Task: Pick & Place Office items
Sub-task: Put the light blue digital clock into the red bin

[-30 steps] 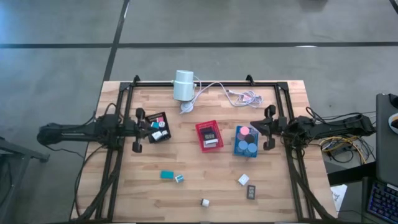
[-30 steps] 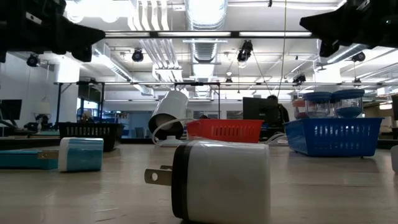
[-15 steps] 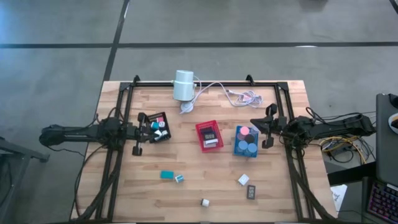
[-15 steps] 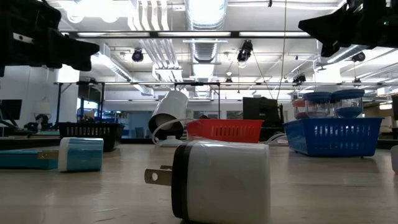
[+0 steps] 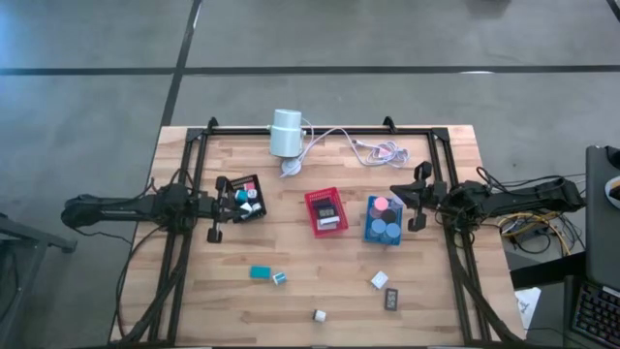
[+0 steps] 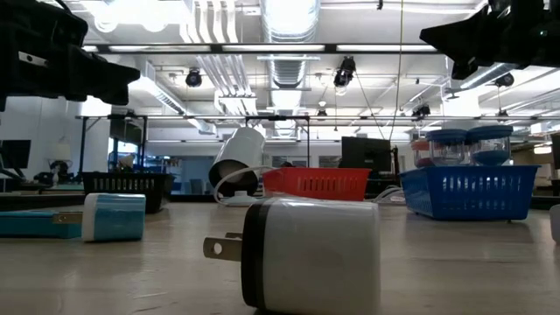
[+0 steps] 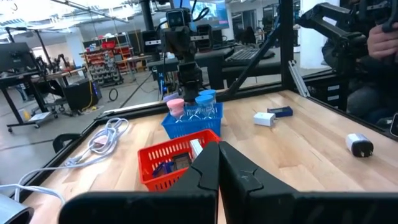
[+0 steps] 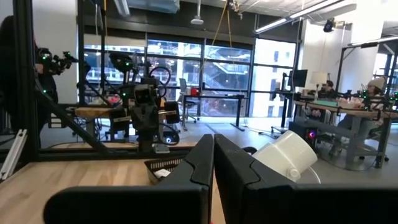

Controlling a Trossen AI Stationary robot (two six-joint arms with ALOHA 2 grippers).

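Observation:
Loose office items lie on the near half of the table: a teal block [image 5: 260,272], a small teal-and-white piece [image 5: 280,278], a white block [image 5: 379,280], a black block [image 5: 392,299] and a white plug piece [image 5: 319,315], which fills the low view [image 6: 311,254]. My left gripper [image 5: 225,206] hovers shut beside the black tray [image 5: 242,199], its fingers closed together in the left wrist view [image 7: 217,168]. My right gripper [image 5: 407,201] hovers shut beside the blue tray [image 5: 383,221], also shut in its wrist view [image 8: 213,163].
The red tray [image 5: 326,210] sits between the black and blue trays; the blue tray holds clear jars with pink and blue lids. A white cylinder [image 5: 286,133] with cables [image 5: 373,147] lies at the far edge. Black frame rails run along the left, right and far sides. A person's hand [image 7: 380,38] shows beyond the table.
My left gripper has dipped a little, staying shut. The right arm and all the items have kept still.

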